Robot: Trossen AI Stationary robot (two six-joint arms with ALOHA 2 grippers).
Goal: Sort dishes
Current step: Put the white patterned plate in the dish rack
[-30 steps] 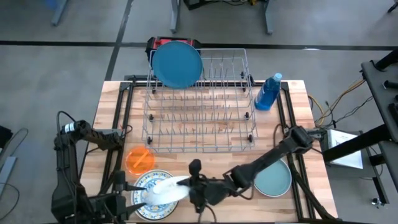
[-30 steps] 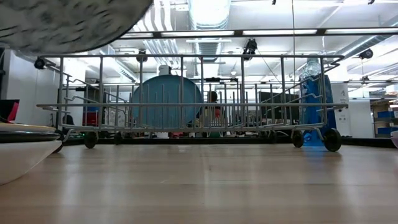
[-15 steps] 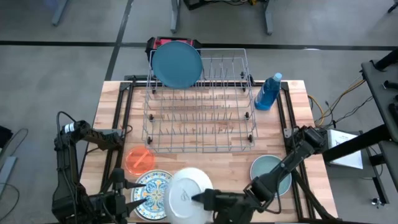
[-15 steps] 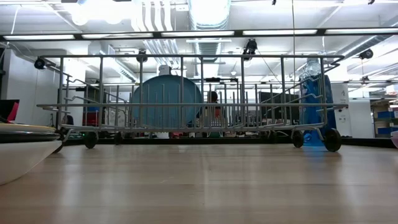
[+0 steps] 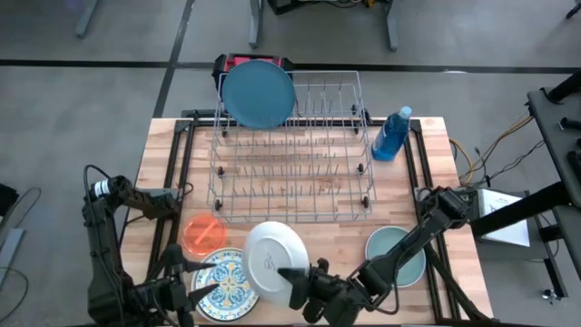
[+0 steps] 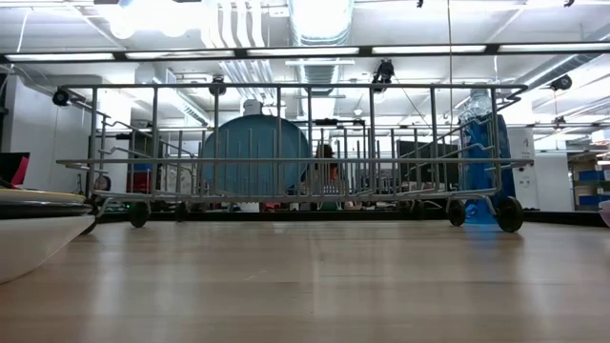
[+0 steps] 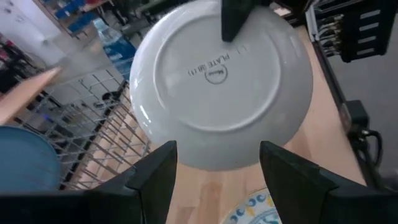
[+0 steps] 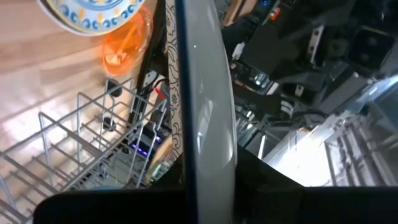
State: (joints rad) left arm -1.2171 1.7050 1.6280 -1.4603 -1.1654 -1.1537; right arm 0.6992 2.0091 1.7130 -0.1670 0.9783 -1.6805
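My right gripper (image 5: 295,276) is shut on a white plate (image 5: 272,254), which hangs in the air just in front of the wire rack (image 5: 290,150) with its underside (image 7: 221,81) turned up. My left gripper (image 5: 193,280) is open at the near left, fingers (image 7: 152,180) apart beside the plate and touching nothing. The blue, white and yellow patterned plate (image 5: 225,285) lies flat on the table, the small orange plate (image 5: 202,233) beside it. A teal-green plate (image 5: 397,256) lies at the near right. The large blue plate (image 5: 259,94) stands on edge in the rack's far left slots. My right gripper pinches the white plate's rim (image 8: 214,155) between its two fingers, one on the underside (image 7: 236,15) and one on the upper face. The fingers come level from the near right. The plate is lifted clear, tilted, with its underside up.
A blue spray-type bottle (image 5: 392,134) stands at the rack's right end. The rack takes up the far half of the table, seen with the blue plate (image 6: 253,157) in the low view. Bare wood (image 5: 336,236) lies between rack and near plates.
My right gripper has lifted the white plate off the patterned plate, turned it underside up and carried it a little to the right. The plate has left the top of the low view. The patterned plate stayed where it was.
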